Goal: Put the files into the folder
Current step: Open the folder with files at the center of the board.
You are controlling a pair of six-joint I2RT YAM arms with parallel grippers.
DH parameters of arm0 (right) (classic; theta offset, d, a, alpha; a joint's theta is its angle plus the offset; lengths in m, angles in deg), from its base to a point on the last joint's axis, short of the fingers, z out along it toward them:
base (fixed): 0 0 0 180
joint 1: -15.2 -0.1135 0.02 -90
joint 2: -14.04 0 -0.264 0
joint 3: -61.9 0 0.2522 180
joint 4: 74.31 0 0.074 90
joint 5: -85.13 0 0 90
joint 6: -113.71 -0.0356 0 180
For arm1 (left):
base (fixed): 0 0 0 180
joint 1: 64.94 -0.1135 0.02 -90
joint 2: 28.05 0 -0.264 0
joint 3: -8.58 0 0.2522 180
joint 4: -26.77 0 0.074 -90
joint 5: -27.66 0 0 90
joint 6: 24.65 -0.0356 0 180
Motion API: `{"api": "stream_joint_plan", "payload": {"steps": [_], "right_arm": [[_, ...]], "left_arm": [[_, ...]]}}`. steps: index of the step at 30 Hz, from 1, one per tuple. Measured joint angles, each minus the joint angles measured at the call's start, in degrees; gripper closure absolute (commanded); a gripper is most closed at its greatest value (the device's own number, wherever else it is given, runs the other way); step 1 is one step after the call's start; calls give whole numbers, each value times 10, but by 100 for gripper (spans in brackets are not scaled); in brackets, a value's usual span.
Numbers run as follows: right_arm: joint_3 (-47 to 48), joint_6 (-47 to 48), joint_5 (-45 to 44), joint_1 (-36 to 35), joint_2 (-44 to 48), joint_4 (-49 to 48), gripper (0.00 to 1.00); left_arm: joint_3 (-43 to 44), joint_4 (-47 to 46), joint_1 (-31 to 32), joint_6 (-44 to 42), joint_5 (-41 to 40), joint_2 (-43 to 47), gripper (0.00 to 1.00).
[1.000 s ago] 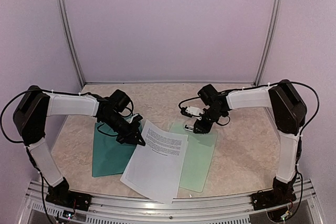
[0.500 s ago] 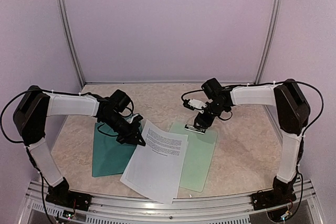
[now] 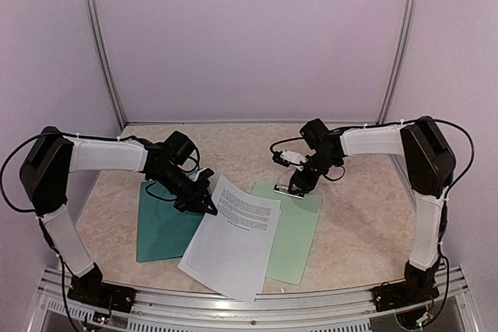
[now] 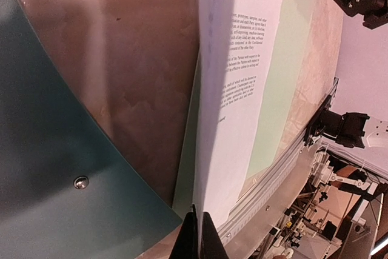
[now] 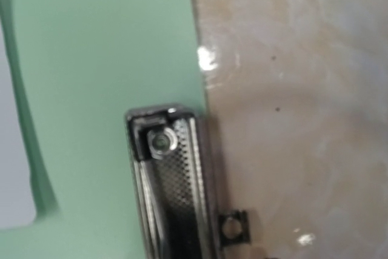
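Note:
The files [image 3: 233, 240], white sheets with black text, lie slanted across the middle, partly over the dark teal folder [image 3: 159, 231] on their left. My left gripper [image 3: 205, 205] is shut on the files' left edge. In the left wrist view its fingertips [image 4: 199, 213] pinch the edge of the files [image 4: 236, 89], with the folder [image 4: 48, 168] to the left. My right gripper [image 3: 297, 186] hovers at the metal clip [image 3: 288, 190] of the pale mint clipboard [image 3: 299, 227]. Its fingers stay out of the right wrist view, which shows the clip [image 5: 173, 180] close up.
The clipboard [image 5: 103, 59] lies right of the files and partly under them, on the beige marbled table [image 3: 358, 215]. A white strip of the files [image 5: 12, 168] shows at its left edge. Metal rails [image 3: 257, 301] run along the near table edge, and lilac walls enclose the other sides.
My right wrist has shifted slightly back and to the right over the clipboard's clip. The left gripper still holds the files' left edge, and the sheets have barely moved.

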Motion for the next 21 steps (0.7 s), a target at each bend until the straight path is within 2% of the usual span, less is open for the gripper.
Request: {"api": "stream_joint_plan", "payload": {"steps": [17,21], "right_arm": [[17,0,13,0,-36,10,70],[19,1,14,0,-36,10,78]], "left_arm": [[10,3,0,-6,0,0,100],[12,3,0,-6,0,-5,100]]}}
